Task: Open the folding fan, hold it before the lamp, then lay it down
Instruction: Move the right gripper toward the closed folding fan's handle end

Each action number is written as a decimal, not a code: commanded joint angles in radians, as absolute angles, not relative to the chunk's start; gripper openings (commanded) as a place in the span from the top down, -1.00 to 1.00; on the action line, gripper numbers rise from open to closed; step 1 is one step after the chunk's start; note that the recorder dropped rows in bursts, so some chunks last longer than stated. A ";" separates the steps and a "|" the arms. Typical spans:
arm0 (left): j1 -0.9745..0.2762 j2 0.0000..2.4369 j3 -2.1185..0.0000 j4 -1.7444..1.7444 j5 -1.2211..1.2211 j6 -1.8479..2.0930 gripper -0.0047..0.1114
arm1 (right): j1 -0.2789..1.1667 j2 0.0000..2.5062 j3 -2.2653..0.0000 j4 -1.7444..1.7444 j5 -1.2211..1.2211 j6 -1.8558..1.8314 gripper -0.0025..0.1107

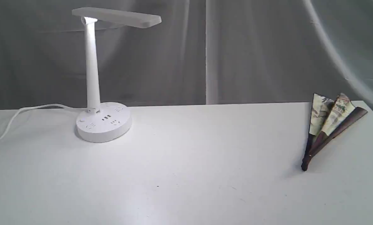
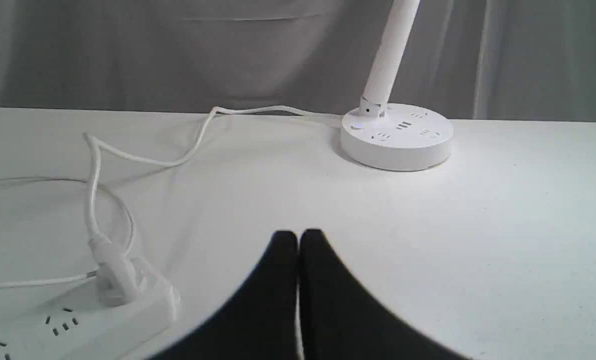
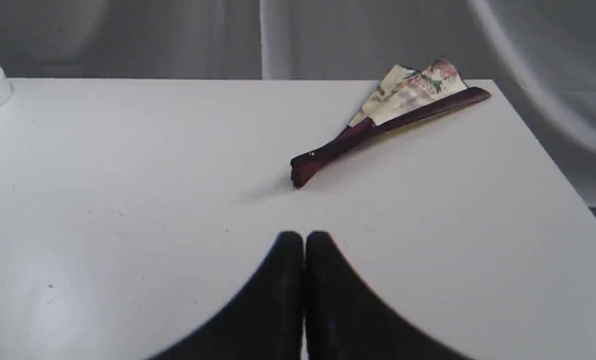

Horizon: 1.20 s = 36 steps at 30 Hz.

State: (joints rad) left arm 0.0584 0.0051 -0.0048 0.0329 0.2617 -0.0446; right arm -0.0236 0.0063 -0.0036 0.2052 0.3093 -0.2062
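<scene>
While neither gripper holds anything: nothing of the task looks begun; opening, holding up and laying down all seem left to do.
Left gripper (image 2: pixel 298 237): fingertips pressed together, empty, well above the table (image 2: pixel 503 210).
Right gripper (image 3: pixel 304 239): fingertips together too, empty, pointed roughly toward the pivot end of the folding fan (image 3: pixel 393 112) but well apart from it.
Power strip (image 2: pixel 78 315): near the left gripper, a white plug (image 2: pixel 113 275) seated in it, a cord (image 2: pixel 178 160) running off to the lamp (image 2: pixel 397 137).
Folding fan (image 1: pixel 329 125): lying on the table near its far right corner, only a few pleats splayed, dark ribs mostly bunched; the right gripper is probably the one to part its fingers and reach it.
Lamp (image 1: pixel 94 78): upright at the left rear, flat head jutting toward the middle, well apart from the fan.
Curtain (image 1: pixel 236 53): grey folds behind everything.
</scene>
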 commanded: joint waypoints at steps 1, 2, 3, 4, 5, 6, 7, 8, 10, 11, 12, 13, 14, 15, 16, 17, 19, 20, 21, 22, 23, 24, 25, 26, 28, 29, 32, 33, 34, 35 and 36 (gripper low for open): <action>0.058 0.000 0.000 0.032 0.261 -0.048 0.92 | -0.019 0.000 0.000 0.194 0.215 -0.206 0.96; 0.058 0.000 0.000 0.032 0.261 -0.048 0.92 | -0.019 0.000 0.000 0.194 0.200 -0.206 0.96; 0.058 0.000 0.000 0.032 0.261 -0.048 0.92 | -0.019 0.000 0.000 0.194 0.186 -0.206 0.96; 0.058 0.000 0.000 0.032 0.261 -0.048 0.92 | -0.019 0.000 0.000 0.198 0.171 -0.203 0.96; 0.058 0.000 0.000 0.032 0.261 -0.048 0.92 | -0.019 0.000 0.000 0.224 0.150 -0.201 0.96; 0.058 0.000 0.000 0.032 0.261 -0.048 0.92 | -0.019 0.000 0.000 0.272 0.128 -0.196 0.96; 0.058 0.000 0.000 0.032 0.261 -0.048 0.92 | -0.019 0.000 0.000 0.368 0.101 -0.176 0.96; 0.058 0.000 0.000 0.032 0.261 -0.048 0.92 | -0.019 0.000 0.000 0.459 0.073 -0.168 0.96; 0.058 0.000 0.000 0.032 0.261 -0.048 0.92 | -0.019 0.000 0.000 0.619 0.017 -0.182 0.96; 0.058 0.000 0.000 0.032 0.261 -0.048 0.92 | -0.019 0.000 0.000 0.626 -0.020 -0.184 0.96; 0.058 0.000 0.000 0.032 0.261 -0.048 0.92 | -0.019 0.000 0.000 0.626 -0.036 -0.184 0.96; 0.058 0.000 0.000 0.032 0.261 -0.048 0.92 | -0.019 0.000 -0.001 0.626 -0.047 -0.186 0.96; 0.058 0.000 0.000 0.032 0.261 -0.048 0.92 | -0.019 0.000 -0.016 0.624 -0.041 -0.186 0.96; 0.058 0.000 0.000 0.032 0.261 -0.048 0.92 | -0.019 0.000 -0.041 0.624 -0.030 -0.186 0.96; 0.058 0.000 0.000 0.032 0.261 -0.048 0.92 | -0.019 0.000 -0.071 0.624 -0.018 -0.186 0.96; 0.058 0.000 0.000 0.032 0.261 -0.048 0.92 | -0.019 0.000 -0.097 0.624 -0.008 -0.186 0.96; 0.058 0.000 0.000 0.032 0.261 -0.048 0.92 | -0.019 0.000 -0.168 0.602 0.010 -0.186 0.96; 0.058 0.000 0.000 0.032 0.261 -0.048 0.92 | -0.019 0.000 -0.203 0.591 0.020 -0.186 0.96; 0.058 0.000 0.000 0.032 0.261 -0.048 0.92 | -0.019 0.003 -0.228 0.591 0.023 -0.186 0.96; 0.058 0.000 0.000 0.032 0.261 -0.048 0.92 | -0.019 0.024 -0.258 0.591 0.036 -0.186 0.96; 0.058 0.000 0.000 0.032 0.261 -0.048 0.92 | -0.019 0.051 -0.289 0.591 0.056 -0.186 0.96; 0.058 0.000 0.000 0.032 0.261 -0.048 0.92 | -0.019 0.076 -0.304 0.591 0.069 -0.186 0.96; 0.058 0.000 0.000 0.032 0.261 -0.048 0.92 | -0.019 0.113 -0.325 0.591 0.088 -0.192 0.96; 0.058 0.000 0.000 0.032 0.261 -0.048 0.92 | -0.019 0.166 -0.344 0.591 0.103 -0.206 0.96; 0.058 0.000 0.000 0.032 0.261 -0.048 0.92 | -0.019 0.257 -0.363 0.591 0.105 -0.206 0.96; 0.058 0.000 0.000 0.032 0.261 -0.048 0.92 | -0.019 0.301 -0.371 0.591 0.105 -0.206 0.96; 0.058 0.000 0.000 0.032 0.261 -0.048 0.92 | -0.019 0.488 -0.401 0.588 0.105 -0.210 0.96; 0.058 0.000 0.000 0.032 0.261 -0.048 0.92 | -0.019 0.541 -0.412 0.588 0.105 -0.210 0.96; 0.058 0.000 0.000 0.032 0.261 -0.048 0.92 | -0.019 0.623 -0.429 0.588 0.105 -0.217 0.96; 0.058 0.000 0.000 0.032 0.261 -0.048 0.92 | -0.019 0.692 -0.445 0.588 0.105 -0.229 0.96; 0.058 0.000 0.000 0.032 0.261 -0.048 0.92 | -0.019 0.748 -0.460 0.588 0.105 -0.241 0.96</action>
